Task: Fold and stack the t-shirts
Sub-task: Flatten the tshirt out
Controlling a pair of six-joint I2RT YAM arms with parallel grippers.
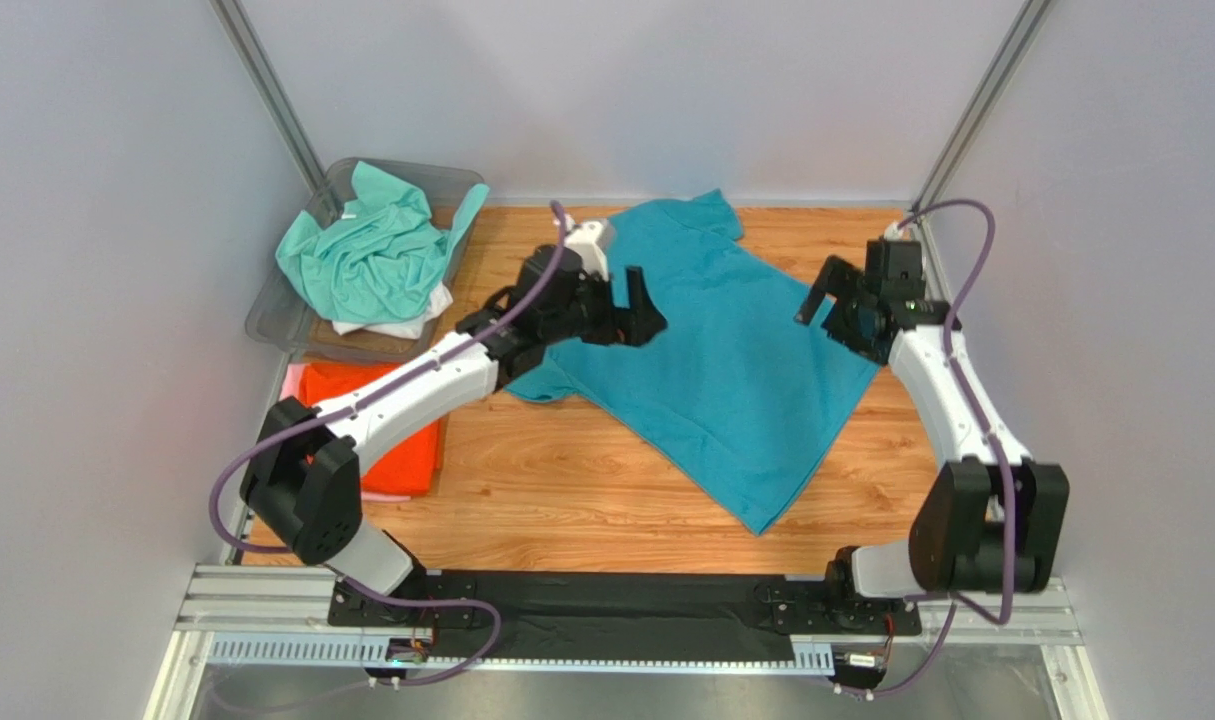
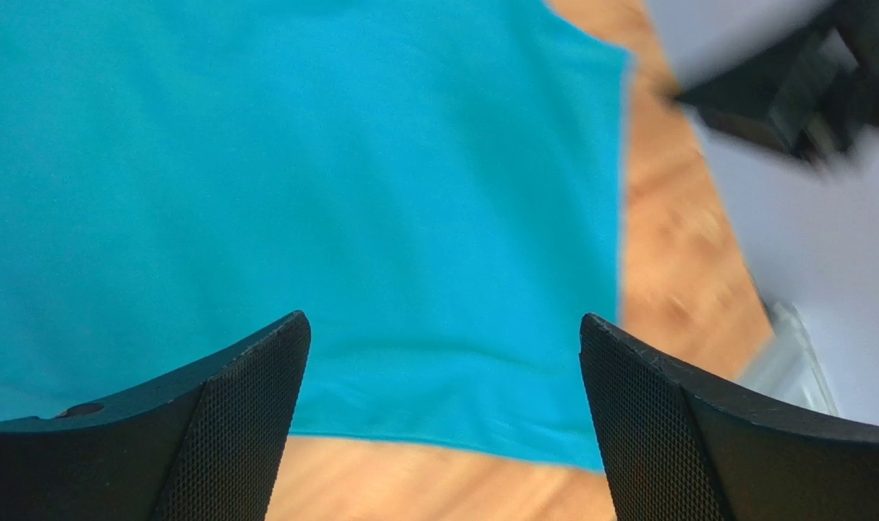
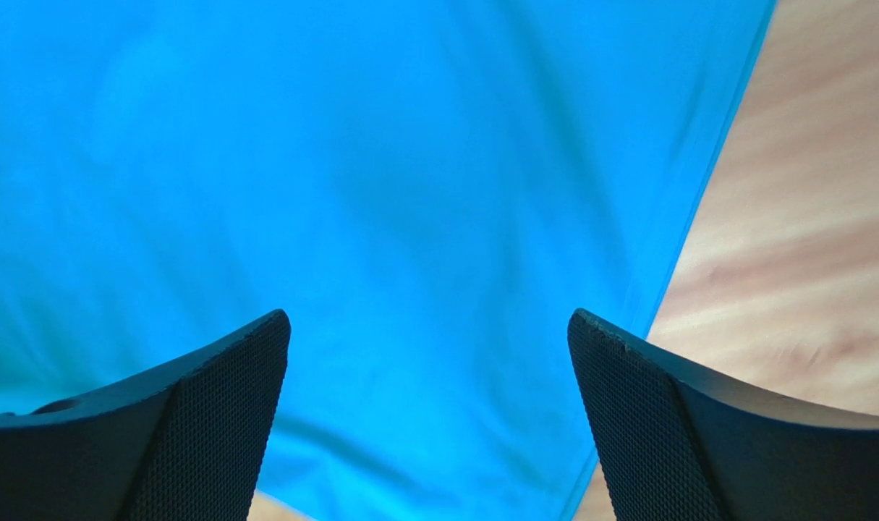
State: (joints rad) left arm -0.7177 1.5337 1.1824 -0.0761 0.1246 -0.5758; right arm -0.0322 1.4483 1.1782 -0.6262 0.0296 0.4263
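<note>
The teal-blue t-shirt [image 1: 718,353] lies spread flat and askew on the wooden table, and fills the left wrist view [image 2: 302,185] and the right wrist view [image 3: 357,185]. My left gripper [image 1: 640,308] hangs open and empty over the shirt's left side. My right gripper [image 1: 821,300] hangs open and empty over its right edge. A mint-green t-shirt [image 1: 370,248] lies crumpled on a white one [image 1: 415,323] in the bin. An orange t-shirt [image 1: 388,428] lies folded at the left on a pale pink one [image 1: 292,381].
The clear grey plastic bin [image 1: 290,308] stands at the back left corner. Walls close in the table on the left, back and right. Bare wood [image 1: 568,480] shows in front of the teal shirt.
</note>
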